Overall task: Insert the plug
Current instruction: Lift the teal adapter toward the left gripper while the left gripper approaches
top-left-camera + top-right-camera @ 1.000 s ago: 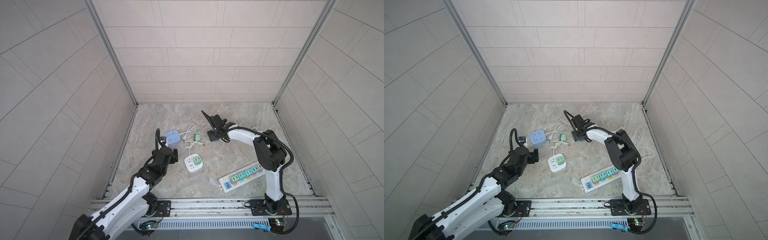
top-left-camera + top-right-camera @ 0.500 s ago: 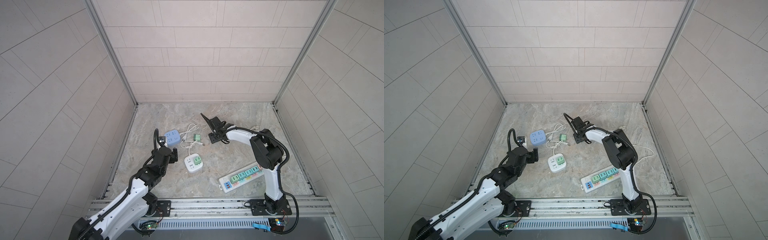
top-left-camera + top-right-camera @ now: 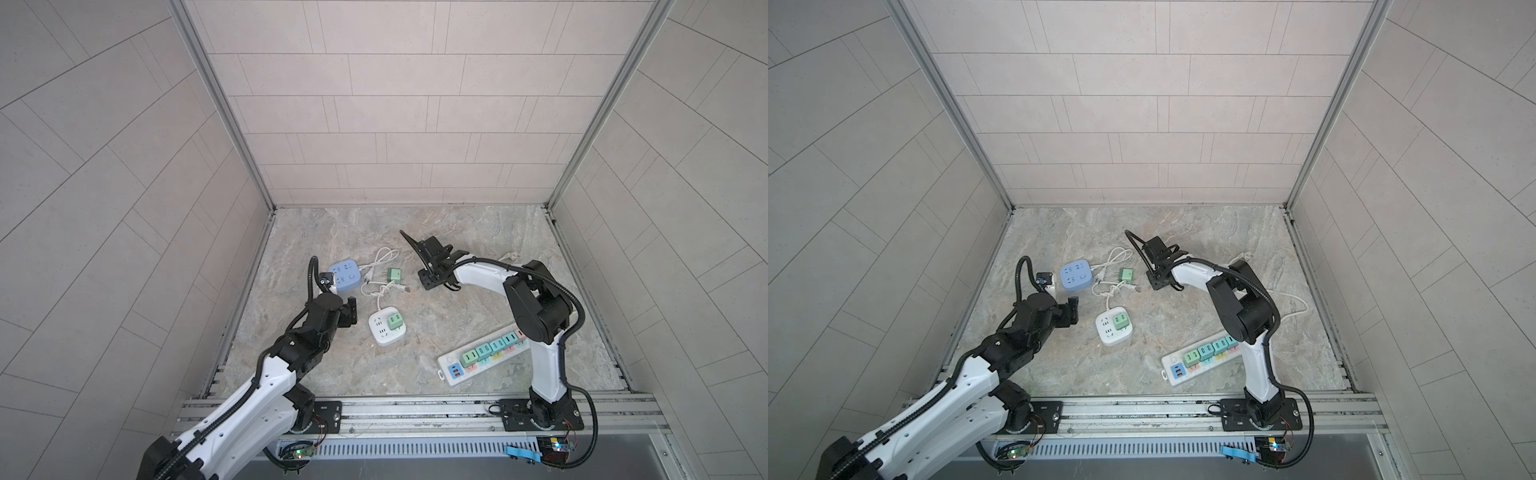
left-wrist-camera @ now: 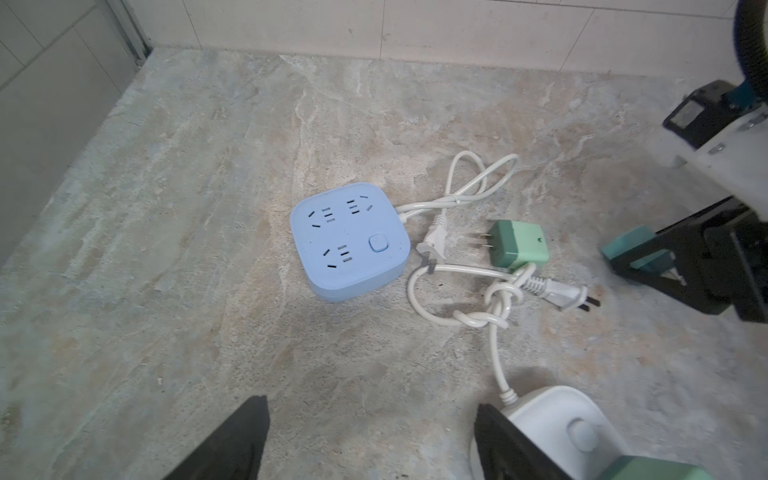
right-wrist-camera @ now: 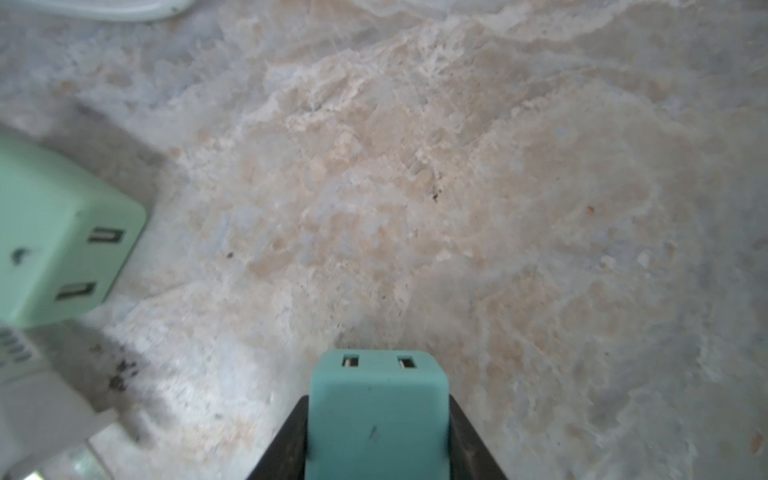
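Observation:
My right gripper [image 5: 377, 400] is shut on a teal plug [image 5: 376, 415], its two-slot end pointing away from the jaws, low over the stone floor. From the left wrist view the same plug [image 4: 631, 251] shows between the right gripper's black fingers. In both top views that gripper [image 3: 430, 282] sits right of a loose light-green plug [image 3: 394, 274] lying on its side. A blue socket cube [image 3: 344, 279] lies at the left, and a white socket cube [image 3: 386, 332] carries a green plug [image 3: 395, 321]. My left gripper [image 4: 370, 403] is open and empty between the two cubes.
A long white power strip [image 3: 482, 357] with several green and teal plugs lies at the front right. White cords with their plugs [image 4: 557, 293] are knotted between the cubes. Tiled walls enclose the floor on three sides, and a metal rail [image 3: 415, 411] runs along the front.
My right gripper's jaws have closed onto the teal plug. The left gripper's jaws have narrowed a little and stay open. Both arms have barely shifted.

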You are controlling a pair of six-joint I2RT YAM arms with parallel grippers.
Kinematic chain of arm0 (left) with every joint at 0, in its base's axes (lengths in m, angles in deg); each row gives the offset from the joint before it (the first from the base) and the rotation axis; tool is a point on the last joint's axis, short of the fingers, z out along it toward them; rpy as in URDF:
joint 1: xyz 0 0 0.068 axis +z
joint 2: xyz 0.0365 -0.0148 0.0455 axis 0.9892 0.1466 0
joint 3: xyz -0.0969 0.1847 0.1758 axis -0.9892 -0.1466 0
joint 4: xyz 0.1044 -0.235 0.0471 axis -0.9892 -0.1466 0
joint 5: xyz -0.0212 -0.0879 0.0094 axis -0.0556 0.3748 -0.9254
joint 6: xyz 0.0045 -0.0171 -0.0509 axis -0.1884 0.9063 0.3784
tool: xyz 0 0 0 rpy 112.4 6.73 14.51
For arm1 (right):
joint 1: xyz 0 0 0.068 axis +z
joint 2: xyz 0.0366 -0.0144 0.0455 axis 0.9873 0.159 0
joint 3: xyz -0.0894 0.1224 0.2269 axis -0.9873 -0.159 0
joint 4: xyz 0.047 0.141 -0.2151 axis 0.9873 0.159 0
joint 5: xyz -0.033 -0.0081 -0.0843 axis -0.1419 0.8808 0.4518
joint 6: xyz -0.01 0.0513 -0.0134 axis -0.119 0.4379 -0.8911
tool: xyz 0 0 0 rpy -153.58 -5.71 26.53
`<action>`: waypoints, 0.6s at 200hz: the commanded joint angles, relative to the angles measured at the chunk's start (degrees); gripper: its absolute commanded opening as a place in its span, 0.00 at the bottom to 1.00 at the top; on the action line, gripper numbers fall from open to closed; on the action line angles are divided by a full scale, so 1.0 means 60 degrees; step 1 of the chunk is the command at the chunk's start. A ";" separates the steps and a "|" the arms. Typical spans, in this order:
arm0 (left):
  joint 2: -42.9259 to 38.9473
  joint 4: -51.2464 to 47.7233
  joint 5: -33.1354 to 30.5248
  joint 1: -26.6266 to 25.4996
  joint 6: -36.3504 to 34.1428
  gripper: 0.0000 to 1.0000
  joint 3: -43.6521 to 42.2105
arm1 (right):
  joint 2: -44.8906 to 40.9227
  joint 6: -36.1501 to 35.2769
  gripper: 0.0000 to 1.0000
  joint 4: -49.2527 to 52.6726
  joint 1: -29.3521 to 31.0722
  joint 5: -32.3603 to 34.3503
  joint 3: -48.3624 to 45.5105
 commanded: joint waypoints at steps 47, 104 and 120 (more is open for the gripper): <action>-0.0064 0.0014 0.3876 0.0057 0.0142 0.77 0.1861 | -0.4919 -0.2931 0.09 -0.4700 0.1956 0.1292 -0.3508; 0.0641 -0.0212 0.6406 0.0032 0.0069 0.67 0.3209 | -0.6940 -0.5466 0.03 -0.7724 0.3132 0.0613 -0.5825; 0.0648 -0.0175 0.6731 0.0016 0.0060 0.67 0.3224 | -0.7215 -0.5892 0.02 -0.8280 0.3308 0.0512 -0.6218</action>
